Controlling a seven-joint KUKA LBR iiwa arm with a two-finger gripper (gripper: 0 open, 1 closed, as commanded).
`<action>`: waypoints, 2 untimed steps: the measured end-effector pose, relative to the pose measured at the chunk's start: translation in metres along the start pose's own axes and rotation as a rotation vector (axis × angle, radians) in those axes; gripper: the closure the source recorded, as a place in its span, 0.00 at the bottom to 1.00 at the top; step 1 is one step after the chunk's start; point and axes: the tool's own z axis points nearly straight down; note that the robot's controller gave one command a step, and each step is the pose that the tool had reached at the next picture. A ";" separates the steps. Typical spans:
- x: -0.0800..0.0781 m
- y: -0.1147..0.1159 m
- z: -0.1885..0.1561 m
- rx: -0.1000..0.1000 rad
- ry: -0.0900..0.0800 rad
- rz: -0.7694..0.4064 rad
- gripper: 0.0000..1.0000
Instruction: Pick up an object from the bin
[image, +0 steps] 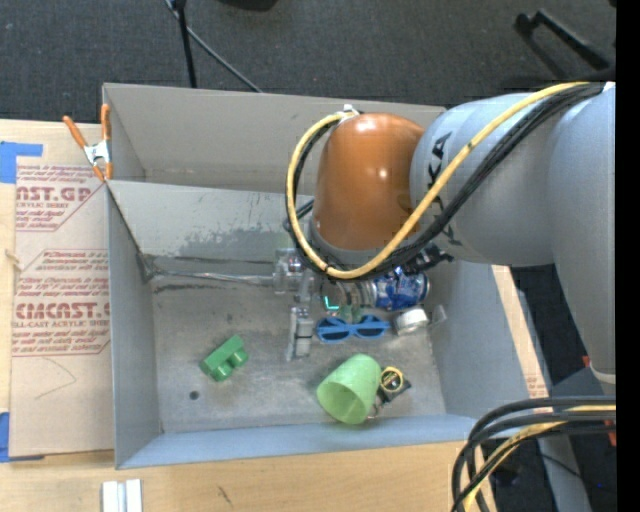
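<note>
- At about 8 o'clock on the floor of the bin (125, 330) you have a green block (223, 358), lying alone and well apart from everything else.
- Near the bin's centre the claw (299, 345) hangs low, its tip close to bare floor. You cannot tell from this view whether it is open or closed, and nothing shows in its grip.
- Just beside the claw, at its 3 o'clock, lie the blue sunglasses (352, 327), the nearest thing to it and the likeliest pick. You cannot tell whether the claw touches them.
- At the claw's 4 o'clock a light-green cup (349, 389) lies on its side, near the bin's front wall.
- At its 2 o'clock, under the arm, sits a blue crumpled packet (402, 289).
- As for progress, the reach into the bin looks done; by this view the grasp and the lift are not yet made, so most of the task is left to you.
</note>
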 end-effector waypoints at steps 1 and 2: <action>0.025 0.048 0.107 0.000 -0.011 -0.364 0.00; 0.031 0.134 0.107 -0.001 -0.010 -0.786 0.00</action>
